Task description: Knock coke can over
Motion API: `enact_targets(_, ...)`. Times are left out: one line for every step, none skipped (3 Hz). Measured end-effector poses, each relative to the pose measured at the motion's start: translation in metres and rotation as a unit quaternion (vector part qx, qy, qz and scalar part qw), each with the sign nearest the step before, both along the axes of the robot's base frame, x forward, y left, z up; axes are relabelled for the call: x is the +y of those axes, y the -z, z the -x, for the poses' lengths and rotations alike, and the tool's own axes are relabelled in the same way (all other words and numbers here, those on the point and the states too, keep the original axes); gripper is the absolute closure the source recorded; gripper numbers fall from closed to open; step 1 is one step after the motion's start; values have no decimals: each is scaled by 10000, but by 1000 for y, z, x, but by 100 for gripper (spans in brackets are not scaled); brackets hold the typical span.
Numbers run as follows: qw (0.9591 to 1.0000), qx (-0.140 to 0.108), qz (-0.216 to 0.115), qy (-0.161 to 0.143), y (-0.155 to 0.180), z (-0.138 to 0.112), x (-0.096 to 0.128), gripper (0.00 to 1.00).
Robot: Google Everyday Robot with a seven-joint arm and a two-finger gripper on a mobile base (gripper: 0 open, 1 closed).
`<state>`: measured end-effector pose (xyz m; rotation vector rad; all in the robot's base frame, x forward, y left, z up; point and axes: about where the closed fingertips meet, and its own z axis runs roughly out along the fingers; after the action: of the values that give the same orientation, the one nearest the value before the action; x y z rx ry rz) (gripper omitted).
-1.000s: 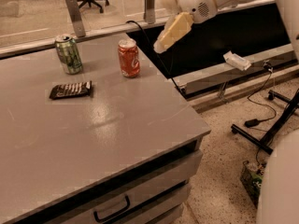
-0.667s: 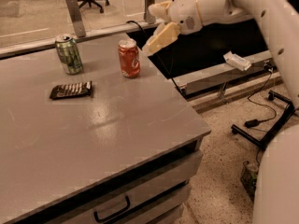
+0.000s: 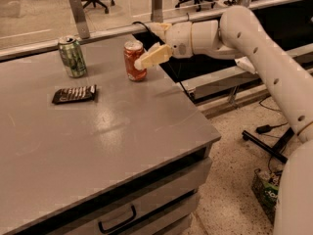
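Note:
The coke can, orange-red with white markings and a silver top, stands upright near the far right edge of the grey table. My gripper reaches in from the right at the can's height. It looks open, with its lower cream finger in front of the can's right side and the other finger behind the can's top. The white arm runs back to the right.
A green can stands upright left of the coke can. A dark wrapped candy bar lies in front of the green can. The table's right edge drops to the floor, with a drawer handle below the front edge. Rails and office chairs stand behind.
My gripper has moved left and down, from above and right of the coke can to its right side. The can still stands upright.

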<state>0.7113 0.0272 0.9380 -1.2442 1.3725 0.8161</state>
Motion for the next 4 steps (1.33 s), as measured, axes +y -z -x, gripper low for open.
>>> enact_targets(9996, 60, -253, 104, 25, -12, 9, 0)
enact_targets(9989, 174, -420, 117, 43, -19, 17, 0)
enact_targets(9982, 285, -526, 64, 55, -19, 24, 17)
enact_targets(9971, 351, -680, 37, 64, -18, 26, 41)
